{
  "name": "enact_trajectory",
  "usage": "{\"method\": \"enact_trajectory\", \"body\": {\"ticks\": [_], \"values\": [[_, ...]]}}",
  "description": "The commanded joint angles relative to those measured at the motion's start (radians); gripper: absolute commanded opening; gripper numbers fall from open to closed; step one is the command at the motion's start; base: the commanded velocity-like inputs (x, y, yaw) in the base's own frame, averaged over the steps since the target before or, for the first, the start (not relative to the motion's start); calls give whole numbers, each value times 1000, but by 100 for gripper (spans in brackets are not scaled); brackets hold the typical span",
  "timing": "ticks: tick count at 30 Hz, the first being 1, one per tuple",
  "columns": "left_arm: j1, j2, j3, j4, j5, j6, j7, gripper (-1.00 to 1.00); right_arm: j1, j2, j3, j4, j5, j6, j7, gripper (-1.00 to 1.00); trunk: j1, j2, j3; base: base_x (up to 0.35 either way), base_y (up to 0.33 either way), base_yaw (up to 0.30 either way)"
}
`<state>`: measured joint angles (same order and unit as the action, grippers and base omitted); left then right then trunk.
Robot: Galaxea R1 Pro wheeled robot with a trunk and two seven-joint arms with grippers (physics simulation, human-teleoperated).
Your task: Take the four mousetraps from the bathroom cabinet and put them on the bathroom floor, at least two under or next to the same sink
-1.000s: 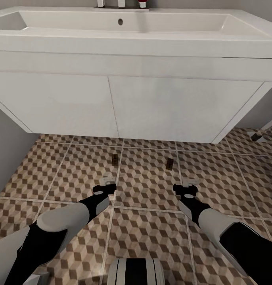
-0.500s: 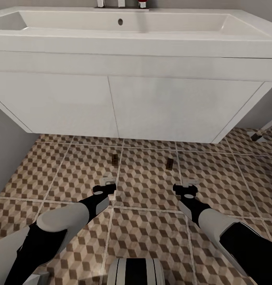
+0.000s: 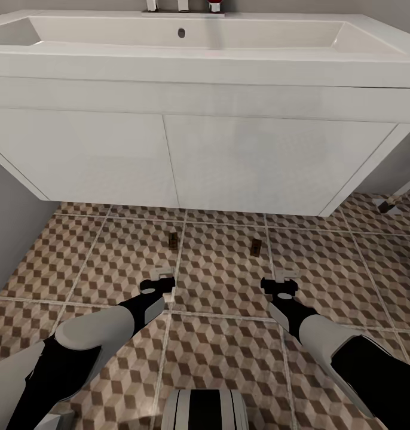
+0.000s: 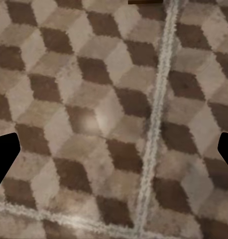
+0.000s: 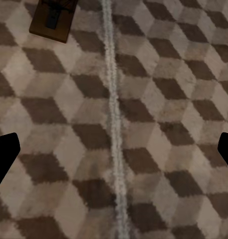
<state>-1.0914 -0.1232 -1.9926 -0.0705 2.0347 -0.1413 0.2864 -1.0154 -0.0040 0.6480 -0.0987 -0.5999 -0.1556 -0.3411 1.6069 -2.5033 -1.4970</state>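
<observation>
Bathroom floor (image 3: 229,352) carries two mousetraps (image 3: 173,240) beneath the sink (image 3: 187,54); your left tool (image 3: 163,277) and right tool (image 3: 287,276) hover wide, empty. Lift straight, avoiding them.

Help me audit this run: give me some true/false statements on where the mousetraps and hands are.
1. Two mousetraps, one and another, lie on the bathroom floor. True.
2. The left hand grips a mousetrap. False: it is open and empty.
3. The mousetraps lie close before the sink vanity. True.
4. The right hand rests inside the basin. False: it hangs low over the tiles.
</observation>
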Motion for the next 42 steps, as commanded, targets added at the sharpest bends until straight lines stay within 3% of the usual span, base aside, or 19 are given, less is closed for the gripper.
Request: {"method": "enact_trajectory", "body": {"ticks": [1,10,24,42], "values": [[-1,1,-9,-3,8,-4,7,100,0,0,9,-1,-11,-3,-3,100,0,0,-1,0,0,0],[-1,2,-8,-1,8,-4,7,100,0,-1,9,-1,-11,-2,-3,100,0,0,-1,-56,0,0],[-1,2,-8,0,9,-4,7,100,0,0,9,-1,-11,-2,-3,100,0,0,-1,-268,0,0],[-1,1,-6,-2,9,-5,11,100,3,1,9,-1,-11,-3,-1,100,0,0,-1,-25,0,0]]}}
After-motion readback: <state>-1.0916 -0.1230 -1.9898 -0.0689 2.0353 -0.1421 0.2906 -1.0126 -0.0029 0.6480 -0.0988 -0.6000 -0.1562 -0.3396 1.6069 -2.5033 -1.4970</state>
